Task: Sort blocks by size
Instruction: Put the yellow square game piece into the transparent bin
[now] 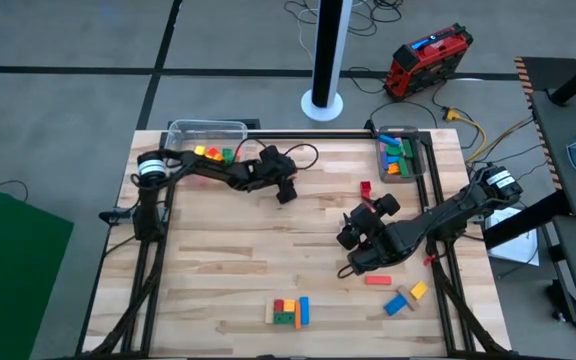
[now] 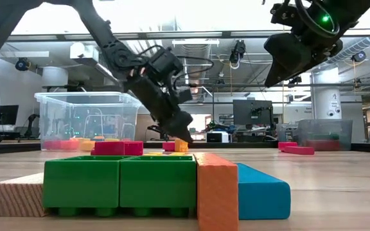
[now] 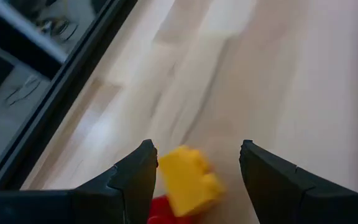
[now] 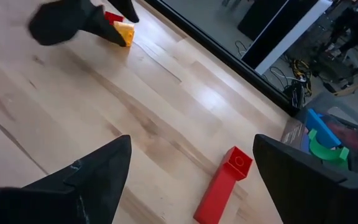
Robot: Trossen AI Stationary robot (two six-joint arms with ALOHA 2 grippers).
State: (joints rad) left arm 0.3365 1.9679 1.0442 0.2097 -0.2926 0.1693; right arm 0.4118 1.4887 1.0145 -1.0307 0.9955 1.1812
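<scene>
At the far left of the wooden worktop (image 1: 218, 250), a clear tub (image 1: 206, 131) holds a few yellow, red and green blocks (image 1: 212, 153). The left gripper (image 3: 194, 165) reaches just past the tub toward the middle of the worktop, low over the surface. Its jaws stand wide apart, and a yellow block (image 3: 188, 180) lies between them, nearer one finger than the other, with a red block (image 3: 160, 211) touching it underneath; whether either finger touches the yellow block cannot be told. In the low view the same yellow block (image 2: 182, 145) sits at the tip of that gripper (image 2: 175, 128) on the worktop.

Near the front edge, at the middle, a tight cluster of blocks (image 1: 290, 311) lies together: green, red, orange and a blue bar.

Further right, a red bar (image 4: 224, 185), with a small red block touching its far end, lies on the wood, between and ahead of the right gripper's (image 4: 188, 171) wide-open jaws and clear of both fingers. That gripper (image 1: 358, 235) hangs above the worktop, holding nothing. Below it lie a red block (image 1: 377, 281), a blue bar (image 1: 398, 304) and a yellow block (image 1: 418, 291), near each other. At the far right corner a grey tray (image 1: 423, 160) holds blue, green and orange blocks (image 1: 396, 155).
</scene>
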